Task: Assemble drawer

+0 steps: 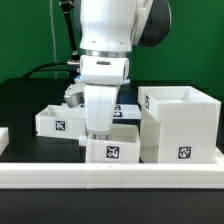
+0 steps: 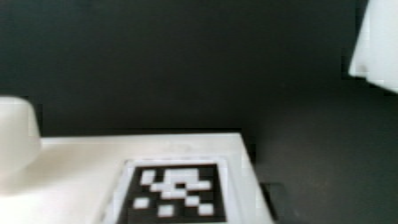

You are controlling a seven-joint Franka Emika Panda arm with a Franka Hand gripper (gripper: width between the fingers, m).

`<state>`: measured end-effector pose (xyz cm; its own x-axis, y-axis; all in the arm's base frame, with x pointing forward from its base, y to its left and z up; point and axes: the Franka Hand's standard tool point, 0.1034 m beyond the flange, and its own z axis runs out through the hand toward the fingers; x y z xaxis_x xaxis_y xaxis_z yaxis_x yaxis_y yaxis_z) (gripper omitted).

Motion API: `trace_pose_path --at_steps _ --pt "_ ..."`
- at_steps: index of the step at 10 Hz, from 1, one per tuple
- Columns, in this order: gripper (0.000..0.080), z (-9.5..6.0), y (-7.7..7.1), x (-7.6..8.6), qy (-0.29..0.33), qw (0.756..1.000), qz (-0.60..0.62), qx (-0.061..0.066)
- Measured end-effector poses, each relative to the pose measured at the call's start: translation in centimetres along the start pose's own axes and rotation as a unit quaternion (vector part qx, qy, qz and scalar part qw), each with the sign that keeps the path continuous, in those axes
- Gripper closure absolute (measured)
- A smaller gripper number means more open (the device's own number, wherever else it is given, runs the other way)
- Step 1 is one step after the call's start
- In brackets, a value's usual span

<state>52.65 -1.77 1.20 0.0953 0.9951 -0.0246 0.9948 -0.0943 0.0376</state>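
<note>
The tall cube-like housing [image 1: 180, 122] stands at the exterior view's right, open at the top, with a tag low on its front. One tray [image 1: 113, 148] sits right beside it in the middle, with a tag on its front. The second tray [image 1: 58, 120] lies further to the left. My gripper [image 1: 95, 136] points straight down at the middle tray's left wall, and its fingertips are hidden there. In the wrist view a white tagged tray surface [image 2: 178, 188] fills the near part of the picture, very close and blurred. No fingers show there.
A long low white rail [image 1: 110, 176] runs along the front of the table. A flat strip of printed tags [image 1: 127, 108] lies behind the trays. Another white part [image 2: 15, 140] and a white corner [image 2: 375, 50] show at the edges of the wrist view over the black table.
</note>
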Motion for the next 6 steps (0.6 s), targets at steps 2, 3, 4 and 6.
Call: trace_pose_path --at_steps 2,3,4,6 --pt "0.0758 0.18 -0.33 0.90 0.003 1.000 -0.007 0.002" --pt "0.0758 0.29 -0.32 0.90 0.003 1.000 -0.008 0.005" --pt "0.0758 0.28 -0.20 0.79 0.002 1.000 -0.007 0.007" --pt "0.0758 0.31 -0.22 0.53 0.002 1.000 -0.004 0.008"
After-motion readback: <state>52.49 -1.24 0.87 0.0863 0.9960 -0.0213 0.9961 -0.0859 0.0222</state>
